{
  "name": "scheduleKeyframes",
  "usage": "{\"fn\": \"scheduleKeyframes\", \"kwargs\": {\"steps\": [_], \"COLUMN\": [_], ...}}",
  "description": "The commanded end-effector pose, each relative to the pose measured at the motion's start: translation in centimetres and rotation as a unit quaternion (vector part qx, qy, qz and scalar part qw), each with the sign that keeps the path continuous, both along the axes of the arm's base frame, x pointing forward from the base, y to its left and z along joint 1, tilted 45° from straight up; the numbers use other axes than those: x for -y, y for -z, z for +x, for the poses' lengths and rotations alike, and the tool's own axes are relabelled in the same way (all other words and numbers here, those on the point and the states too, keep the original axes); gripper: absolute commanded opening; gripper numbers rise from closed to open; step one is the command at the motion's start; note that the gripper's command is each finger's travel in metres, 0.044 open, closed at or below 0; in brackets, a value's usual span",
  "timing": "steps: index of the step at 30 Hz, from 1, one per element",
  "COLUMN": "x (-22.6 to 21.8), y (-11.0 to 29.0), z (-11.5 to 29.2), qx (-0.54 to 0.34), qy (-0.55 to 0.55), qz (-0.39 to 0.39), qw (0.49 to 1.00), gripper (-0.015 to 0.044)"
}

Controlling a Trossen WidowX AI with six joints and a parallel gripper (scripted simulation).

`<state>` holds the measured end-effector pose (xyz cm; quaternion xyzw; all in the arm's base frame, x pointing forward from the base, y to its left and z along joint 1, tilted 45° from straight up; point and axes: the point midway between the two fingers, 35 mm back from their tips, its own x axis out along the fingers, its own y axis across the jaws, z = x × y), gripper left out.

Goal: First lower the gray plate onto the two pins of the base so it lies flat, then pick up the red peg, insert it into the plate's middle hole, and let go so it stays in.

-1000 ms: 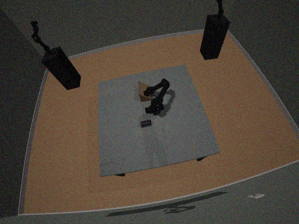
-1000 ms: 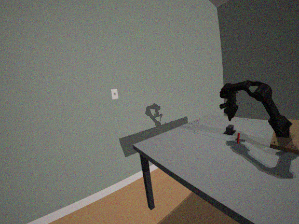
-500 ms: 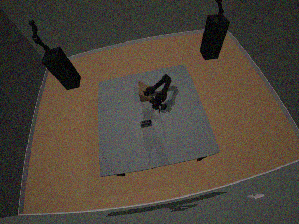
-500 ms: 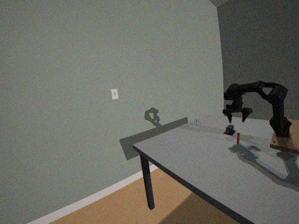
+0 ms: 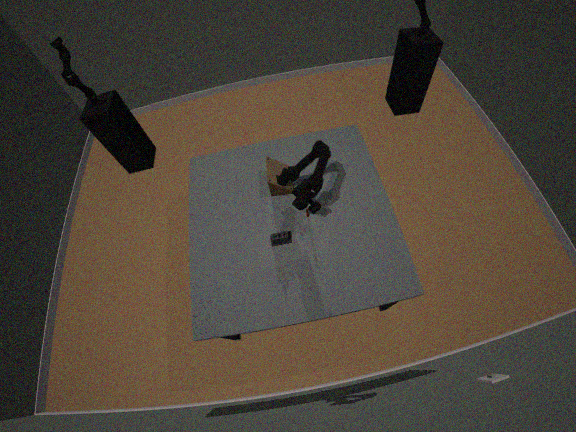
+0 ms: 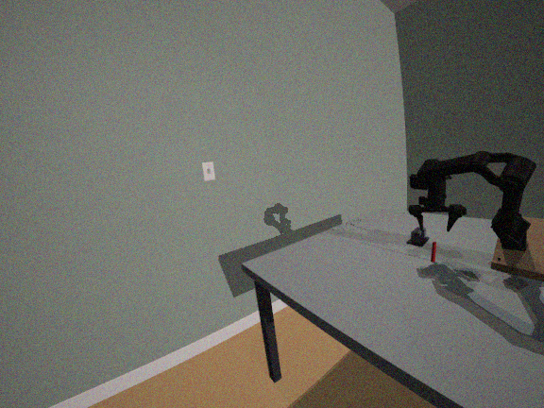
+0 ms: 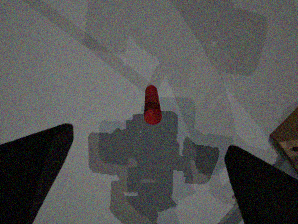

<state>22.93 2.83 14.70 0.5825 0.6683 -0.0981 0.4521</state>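
The hand (image 6: 436, 218) hangs above the upright red peg (image 6: 433, 251) on the worktop (image 6: 359, 293), its fingers wide apart and holding nothing.

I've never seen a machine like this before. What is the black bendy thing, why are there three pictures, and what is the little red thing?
The black bendy thing is a robot arm on a gray table. One picture looks down from above, one from the side, and one from a camera on the arm's wrist. Its gripper, like two fingers, is wide open and holds nothing. Below it stands the red peg, upright. The dark block nearby is the base with its plate.
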Motion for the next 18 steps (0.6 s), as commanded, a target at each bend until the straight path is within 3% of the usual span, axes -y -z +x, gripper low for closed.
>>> {"fn": "scheduleKeyframes", "kwargs": {"steps": [1, 18], "x": [-0.9, -3.0], "y": [1.0, 3.0], "z": [-0.2, 0.2], "qx": [-0.006, -0.005], "qy": [0.001, 0.000], "qz": [0.004, 0.003], "qw": [1.000, 1.000], "gripper": [0.0440, 0.0440]}}
